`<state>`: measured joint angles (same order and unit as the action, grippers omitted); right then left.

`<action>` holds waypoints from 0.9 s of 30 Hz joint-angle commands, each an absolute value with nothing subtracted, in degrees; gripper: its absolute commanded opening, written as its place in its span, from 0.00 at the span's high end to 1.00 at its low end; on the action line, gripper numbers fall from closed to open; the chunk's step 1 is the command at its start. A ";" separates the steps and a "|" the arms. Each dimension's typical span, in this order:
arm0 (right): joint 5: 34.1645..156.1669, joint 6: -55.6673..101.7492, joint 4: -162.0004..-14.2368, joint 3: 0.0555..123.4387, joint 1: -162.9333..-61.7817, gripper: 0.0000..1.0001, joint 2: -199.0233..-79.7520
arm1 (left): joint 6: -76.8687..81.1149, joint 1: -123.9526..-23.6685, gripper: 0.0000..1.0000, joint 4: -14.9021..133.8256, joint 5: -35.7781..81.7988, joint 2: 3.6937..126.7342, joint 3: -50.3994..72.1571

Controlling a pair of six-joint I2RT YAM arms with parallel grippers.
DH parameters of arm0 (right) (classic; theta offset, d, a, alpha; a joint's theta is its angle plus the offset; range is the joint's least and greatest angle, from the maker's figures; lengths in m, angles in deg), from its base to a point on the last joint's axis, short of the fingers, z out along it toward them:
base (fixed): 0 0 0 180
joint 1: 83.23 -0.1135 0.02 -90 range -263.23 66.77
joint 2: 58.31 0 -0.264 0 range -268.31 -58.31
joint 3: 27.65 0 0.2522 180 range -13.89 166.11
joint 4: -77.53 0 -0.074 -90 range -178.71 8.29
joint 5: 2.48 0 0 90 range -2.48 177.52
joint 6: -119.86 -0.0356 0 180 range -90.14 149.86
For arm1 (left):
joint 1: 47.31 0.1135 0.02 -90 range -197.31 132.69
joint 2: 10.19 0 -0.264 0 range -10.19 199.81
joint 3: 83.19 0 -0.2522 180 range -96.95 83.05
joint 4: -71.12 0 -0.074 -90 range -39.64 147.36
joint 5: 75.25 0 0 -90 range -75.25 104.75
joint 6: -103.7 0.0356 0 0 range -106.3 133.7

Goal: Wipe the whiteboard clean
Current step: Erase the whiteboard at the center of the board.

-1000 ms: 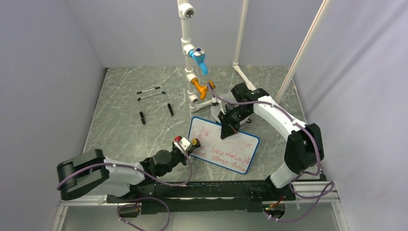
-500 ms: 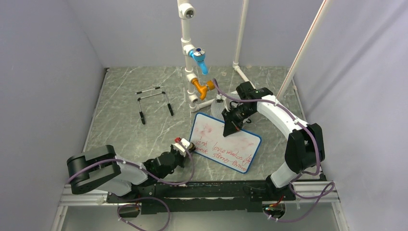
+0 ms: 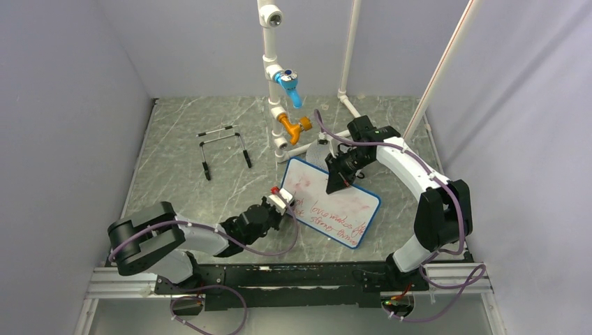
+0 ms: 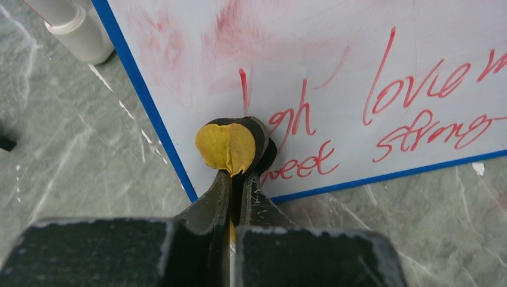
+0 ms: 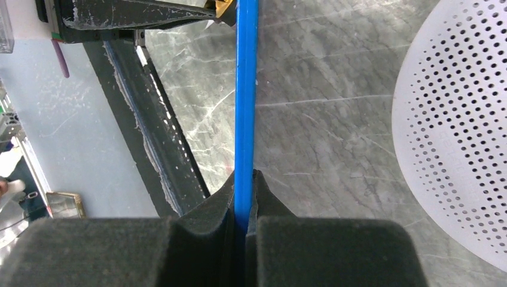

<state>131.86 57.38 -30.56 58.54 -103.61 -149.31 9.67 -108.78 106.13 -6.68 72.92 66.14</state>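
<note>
Right gripper [image 5: 245, 186] pinches whiteboard [image 3: 343, 202] far edge; left gripper [image 4: 237, 178] clamps yellow pad [image 4: 224, 146] against it.

Left arm [image 3: 195, 241], right arm [image 3: 408, 162]: white links, black joints, purple cables; jaws black.

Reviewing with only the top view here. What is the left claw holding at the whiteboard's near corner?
Observer: The left wrist view shows the left claw shut on a small round pad, yellow-faced with a black rim, at a corner of the whiteboard.
Operator: How close is the text to it?
Observer: The red writing starts right beside the pad. Above the pad there are a red stroke and pink smears.
Operator: Is the right claw gripping or just resting?
Observer: In the right wrist view the right claw pinches the board's blue frame, seen edge-on.
</note>
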 commanded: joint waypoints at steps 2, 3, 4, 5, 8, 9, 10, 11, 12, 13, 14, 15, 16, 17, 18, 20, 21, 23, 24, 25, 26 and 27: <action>136.34 61.76 -33.68 58.76 -105.19 1.00 -147.70 | 12.96 -105.50 1.00 105.66 -2.46 70.55 59.03; 136.23 61.73 -33.69 58.74 -105.16 1.00 -147.66 | 13.00 -105.23 1.00 104.87 -2.07 70.28 58.49; 136.16 61.68 -33.72 58.77 -105.20 1.00 -147.56 | 12.88 -105.03 1.00 104.21 -1.83 70.04 58.30; 136.06 61.60 -33.77 58.72 -105.19 1.00 -147.60 | 12.70 -104.98 1.00 103.86 -1.72 69.92 58.38; 135.87 61.64 -33.82 58.71 -105.19 1.00 -147.52 | 11.42 -104.84 1.00 104.01 -2.15 69.58 60.58; 135.82 61.61 -33.86 58.69 -105.19 1.00 -147.51 | 10.70 -104.92 1.00 104.17 -2.21 69.39 61.68; 135.79 61.60 -33.80 58.65 -105.16 1.00 -147.47 | 9.88 -104.82 1.00 104.32 -2.27 69.17 62.56; 135.86 61.59 -33.86 58.70 -105.20 1.00 -147.49 | 8.98 -104.83 1.00 104.33 -2.03 68.84 63.62; 135.96 61.65 -33.87 58.67 -105.20 1.00 -147.58 | 8.14 -104.90 1.00 104.06 -1.70 68.68 64.56; 135.95 61.59 -33.86 58.70 -105.18 1.00 -147.58 | 7.21 -104.88 1.00 103.52 -1.28 68.56 65.22; 135.93 61.63 -33.86 58.70 -105.20 1.00 -147.56 | 6.23 -104.85 1.00 102.92 -0.99 68.42 65.80; 135.88 61.62 -33.79 58.78 -105.15 1.00 -147.54 | 5.23 -104.83 1.00 102.15 -0.69 68.31 66.37; 135.87 61.67 -33.78 58.65 -105.15 1.00 -147.55 | 4.21 -104.88 1.00 101.61 -0.52 68.26 66.99; 135.89 61.63 -33.80 58.73 -105.20 1.00 -147.52 | 3.04 -104.88 1.00 101.23 -0.16 68.21 67.56; 135.87 61.66 -33.80 58.73 -105.21 1.00 -147.52 | 2.23 -104.88 1.00 100.89 0.32 68.27 68.06; 135.86 61.67 -33.73 58.78 -105.19 1.00 -147.59 | 0.96 -104.90 1.00 100.12 0.82 68.57 68.57; 135.86 61.67 -33.78 58.70 -105.20 1.00 -147.55 | 0.40 -104.88 1.00 99.62 1.10 68.79 68.74; 135.95 61.67 -33.71 58.71 -105.20 1.00 -147.57 | -0.38 -104.96 1.00 98.64 1.53 69.22 68.64; 135.96 61.67 -33.75 58.71 -105.15 1.00 -147.58 | -0.77 -104.97 1.00 98.20 1.48 69.47 68.63; 136.00 61.72 -33.72 58.79 -105.17 1.00 -147.52 | -1.07 -104.99 1.00 98.14 1.56 69.64 68.77; 136.03 61.75 -33.70 58.76 -105.13 1.00 -147.45 | -1.22 -104.97 1.00 98.25 1.64 69.91 68.76; 136.06 61.77 -33.65 58.73 -105.19 1.00 -147.44 | -1.25 -104.97 1.00 98.24 1.64 70.07 68.67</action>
